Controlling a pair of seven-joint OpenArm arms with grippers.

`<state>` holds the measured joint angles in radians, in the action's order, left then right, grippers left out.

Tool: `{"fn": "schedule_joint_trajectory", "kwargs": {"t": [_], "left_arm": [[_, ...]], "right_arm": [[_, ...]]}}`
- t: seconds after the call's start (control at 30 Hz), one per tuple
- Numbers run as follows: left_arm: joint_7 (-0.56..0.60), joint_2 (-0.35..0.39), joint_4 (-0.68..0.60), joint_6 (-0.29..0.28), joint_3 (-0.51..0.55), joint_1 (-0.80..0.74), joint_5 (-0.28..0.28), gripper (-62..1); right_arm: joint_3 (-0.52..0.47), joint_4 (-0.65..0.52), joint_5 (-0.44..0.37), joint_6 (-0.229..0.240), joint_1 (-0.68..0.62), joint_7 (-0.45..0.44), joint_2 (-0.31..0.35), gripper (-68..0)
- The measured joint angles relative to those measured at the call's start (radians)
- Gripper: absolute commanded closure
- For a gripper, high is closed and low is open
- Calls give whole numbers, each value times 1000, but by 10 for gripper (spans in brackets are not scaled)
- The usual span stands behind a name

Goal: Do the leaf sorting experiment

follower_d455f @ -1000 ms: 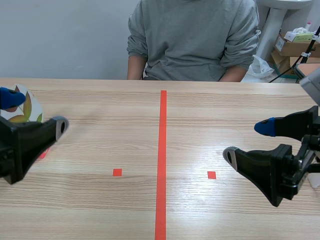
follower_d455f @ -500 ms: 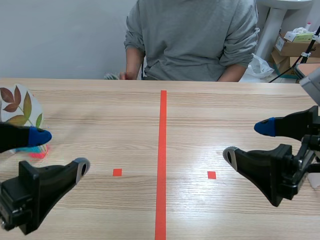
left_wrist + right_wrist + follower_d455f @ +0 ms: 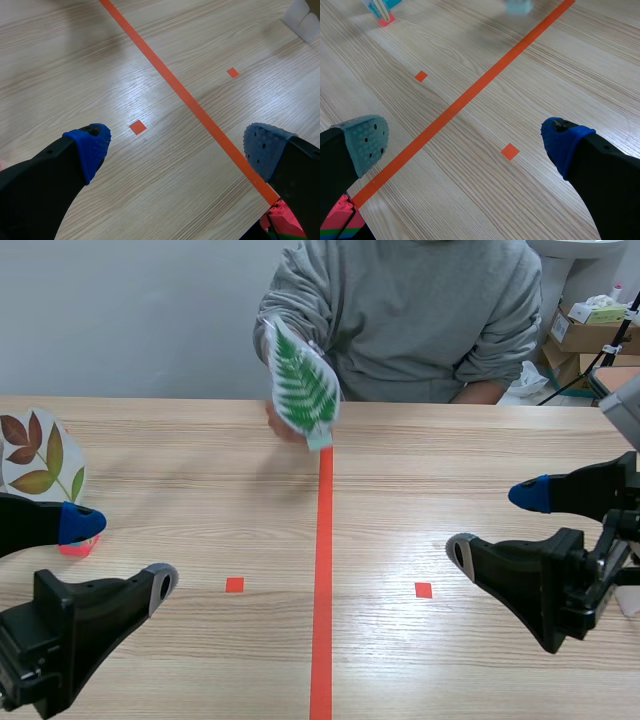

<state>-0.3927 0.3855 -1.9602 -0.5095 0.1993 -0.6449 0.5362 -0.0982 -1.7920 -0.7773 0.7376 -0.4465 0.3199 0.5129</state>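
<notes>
Left gripper (image 3: 120, 552) and right gripper (image 3: 495, 523) gape wide, both empty. A person's hand (image 3: 276, 424) holds the fern card (image 3: 300, 388) over the tape line (image 3: 323, 570)'s far end (likely light and flimsy; grip its base block (image 3: 320, 441)).

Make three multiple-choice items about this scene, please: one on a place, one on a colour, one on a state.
1. Where is the fern leaf card?
A. lying on an orange-red square
B. in the person's hand, raised over the table
C. flat at the near edge

2. What colour is its leaf?
A. purple
B. brown
C. green

3. How does the right pincer stand?
A. open and empty
B. shut on a card
C. shut on nothing

Key: 1 B, the hand holds the card up at the far side; 2 C, the fern print is green; 3 A, its fingers are apart with only wood between them.
</notes>
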Motion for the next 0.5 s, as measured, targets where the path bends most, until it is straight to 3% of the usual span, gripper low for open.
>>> {"fn": "schedule_joint_trajectory", "kwargs": {"t": [0.5], "left_arm": [[-12, 0, 0, 0, 0, 3, 0, -567]], "right_arm": [[0, 0, 0, 0, 0, 0, 0, -634]]}}
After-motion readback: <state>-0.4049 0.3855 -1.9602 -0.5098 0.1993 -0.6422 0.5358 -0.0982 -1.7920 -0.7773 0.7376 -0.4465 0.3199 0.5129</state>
